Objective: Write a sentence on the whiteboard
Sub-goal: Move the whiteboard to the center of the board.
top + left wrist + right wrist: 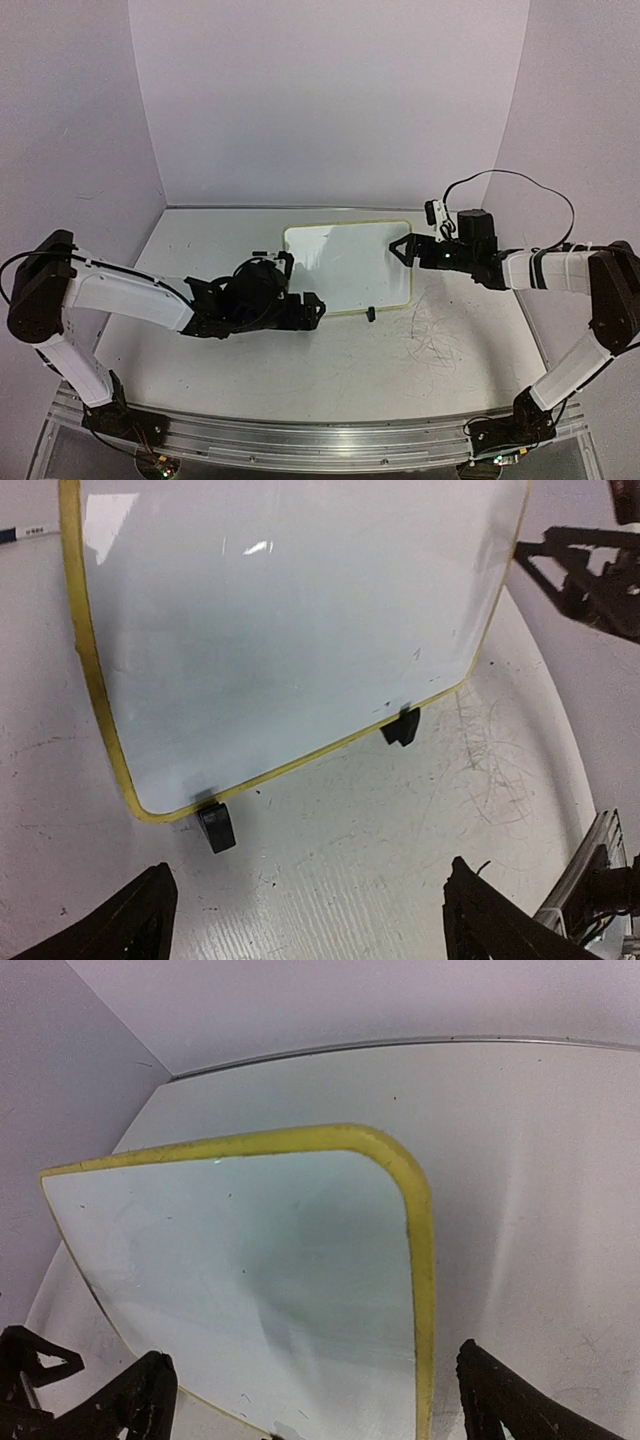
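I see the scuffed grey table (300,380) with the whiteboard (345,265) lying flat at its middle, toward the far side, long edges running left to right. My left gripper (308,880) is by the board's near-left corner, fingers spread wide, gripping nothing. My right gripper (312,1355) hovers by the far-right corner, likewise spread and empty. Two black clips (216,827) stand on the near edge.

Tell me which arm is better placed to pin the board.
Probably right: the right gripper, open, hangs over the whiteboard's corner; the left gripper, open, sits over table short of its edge.
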You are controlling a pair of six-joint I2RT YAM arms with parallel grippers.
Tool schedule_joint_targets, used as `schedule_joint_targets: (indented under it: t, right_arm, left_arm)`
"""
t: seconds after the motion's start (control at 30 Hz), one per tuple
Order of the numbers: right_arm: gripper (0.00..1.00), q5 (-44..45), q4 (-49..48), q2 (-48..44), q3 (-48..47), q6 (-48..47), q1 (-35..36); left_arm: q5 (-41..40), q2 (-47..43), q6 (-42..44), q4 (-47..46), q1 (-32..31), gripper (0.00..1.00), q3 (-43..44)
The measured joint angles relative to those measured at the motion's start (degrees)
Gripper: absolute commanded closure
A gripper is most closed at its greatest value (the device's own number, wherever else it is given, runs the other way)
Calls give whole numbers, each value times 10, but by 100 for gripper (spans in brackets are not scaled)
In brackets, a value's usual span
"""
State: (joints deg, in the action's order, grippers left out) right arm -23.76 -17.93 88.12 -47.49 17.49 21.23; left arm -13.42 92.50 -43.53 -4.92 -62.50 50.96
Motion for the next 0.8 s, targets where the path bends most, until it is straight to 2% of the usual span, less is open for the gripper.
schedule_joint_targets:
  t: [0.17,0.4,0.6,0.8]
  right_arm:
    - [2,12,4,2,0,-6,-1]
    - [2,15,12,39,-18,-7,31]
    - [2,20,7,40,-23,21,62]
    - [2,47,10,16,-14,25,57]
  left_arm:
    - [19,81,-18,12,1,12,27]
    - [26,93,-33,24,1,14,27]
    - [21,93,-49,25,3,21,27]
    - [8,93,-54,27,14,31,26]
